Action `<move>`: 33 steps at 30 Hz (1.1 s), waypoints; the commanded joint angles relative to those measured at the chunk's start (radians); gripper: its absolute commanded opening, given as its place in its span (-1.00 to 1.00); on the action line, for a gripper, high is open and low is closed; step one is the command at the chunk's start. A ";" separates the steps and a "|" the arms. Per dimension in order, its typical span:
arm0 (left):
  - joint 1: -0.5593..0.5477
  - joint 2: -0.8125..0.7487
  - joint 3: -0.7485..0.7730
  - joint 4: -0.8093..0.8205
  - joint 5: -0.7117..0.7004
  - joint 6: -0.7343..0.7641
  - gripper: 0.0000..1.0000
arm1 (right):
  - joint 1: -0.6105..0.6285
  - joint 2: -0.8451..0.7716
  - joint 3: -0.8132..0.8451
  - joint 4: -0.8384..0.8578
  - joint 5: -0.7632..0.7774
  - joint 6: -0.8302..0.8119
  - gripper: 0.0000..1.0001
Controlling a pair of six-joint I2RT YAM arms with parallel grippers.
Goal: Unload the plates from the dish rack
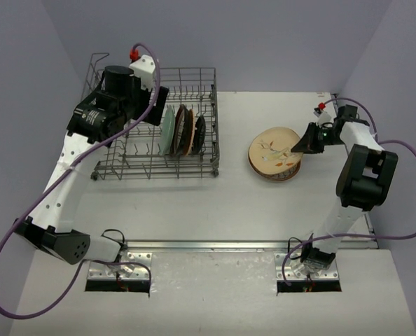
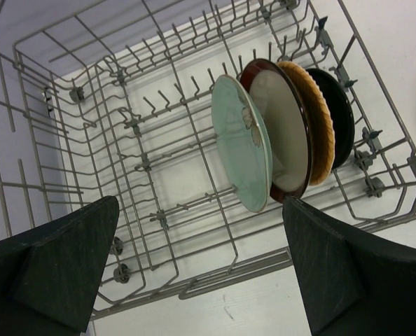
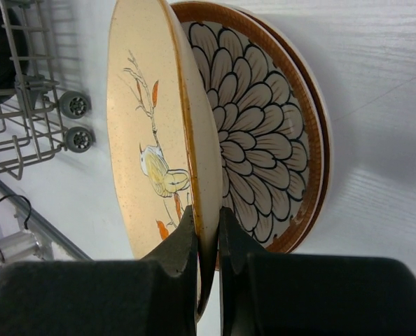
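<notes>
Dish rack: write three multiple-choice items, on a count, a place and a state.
1. How many plates stand in the dish rack? A two; B six; C four.
2. Where is the petal-pattern plate? A stacked on the table, right of the dish rack; B between the tines; C on the floor.
3. What is the right end effector doing? A open; B shut on the rim of the cream bird plate; C shut on a tine.
Key: 1 C, green, brown-rimmed, orange-brown and black stand on edge; 2 A, the top view shows it there; 3 B, both fingers pinch that rim.
</notes>
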 commanded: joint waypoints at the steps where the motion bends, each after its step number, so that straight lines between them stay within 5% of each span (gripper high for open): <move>1: 0.044 -0.057 -0.027 0.041 0.060 -0.046 1.00 | 0.003 0.027 0.006 0.039 -0.091 -0.022 -0.84; 9: 0.076 -0.059 -0.037 0.046 0.092 -0.068 1.00 | 0.004 0.038 -0.009 0.049 -0.023 -0.040 -0.68; 21: 0.098 -0.058 -0.085 0.083 0.121 -0.097 1.00 | 0.004 -0.066 -0.035 0.063 0.244 -0.098 0.43; 33: 0.103 -0.019 -0.116 0.136 0.111 -0.118 1.00 | 0.028 -0.096 -0.063 0.088 0.392 -0.106 0.59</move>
